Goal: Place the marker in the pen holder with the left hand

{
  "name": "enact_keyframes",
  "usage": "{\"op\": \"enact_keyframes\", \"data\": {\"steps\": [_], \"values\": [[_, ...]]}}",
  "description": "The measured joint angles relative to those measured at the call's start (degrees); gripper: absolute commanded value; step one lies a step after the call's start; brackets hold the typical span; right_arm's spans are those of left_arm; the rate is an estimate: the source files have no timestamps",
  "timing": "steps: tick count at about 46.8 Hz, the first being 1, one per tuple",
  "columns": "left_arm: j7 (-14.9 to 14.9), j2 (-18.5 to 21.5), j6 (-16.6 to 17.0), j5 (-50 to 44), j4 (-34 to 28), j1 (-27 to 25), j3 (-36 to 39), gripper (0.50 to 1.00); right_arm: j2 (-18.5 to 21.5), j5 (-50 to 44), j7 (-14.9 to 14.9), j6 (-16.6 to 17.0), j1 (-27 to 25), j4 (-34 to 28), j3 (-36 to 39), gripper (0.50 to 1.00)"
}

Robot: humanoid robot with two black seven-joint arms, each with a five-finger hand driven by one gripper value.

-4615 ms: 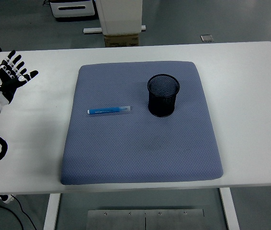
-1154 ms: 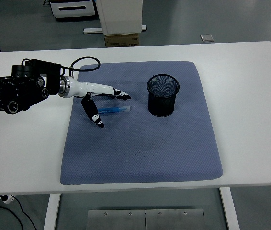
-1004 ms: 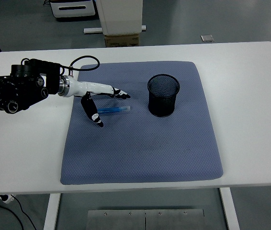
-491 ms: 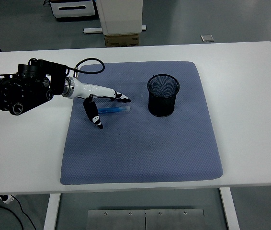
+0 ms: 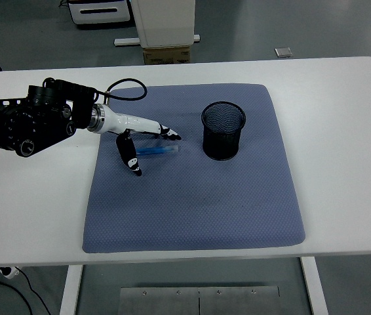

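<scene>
Blue marker (image 5: 154, 151): flat on the grey mat (image 5: 192, 216), left half.
Left hand (image 5: 136, 134): fingers spread over it, gripping nothing.
Mesh pen holder (image 5: 223, 130): upright, mat's far-right area.

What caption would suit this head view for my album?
Robot's left hand poised open over a blue marker on a grey mat, beside an upright black mesh pen holder.

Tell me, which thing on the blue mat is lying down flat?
The blue marker lies flat on the mat, under the left hand. The black mesh pen holder stands upright to its right.
</scene>
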Motion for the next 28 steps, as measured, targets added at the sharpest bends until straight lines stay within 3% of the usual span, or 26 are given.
{"op": "enact_keyframes", "data": {"steps": [13,28], "values": [[0.04,-0.46,-0.08,0.48,0.02,-0.01,0.0,1.0,0.0,-0.04,0.01,0.0,-0.01,-0.01,0.0,1.0],[0.01,-0.43,-0.18,2.26,-0.03,-0.11,0.0,0.883,0.0,-0.03,0.01,0.0,0.0,-0.01,0.0,1.0]]}}
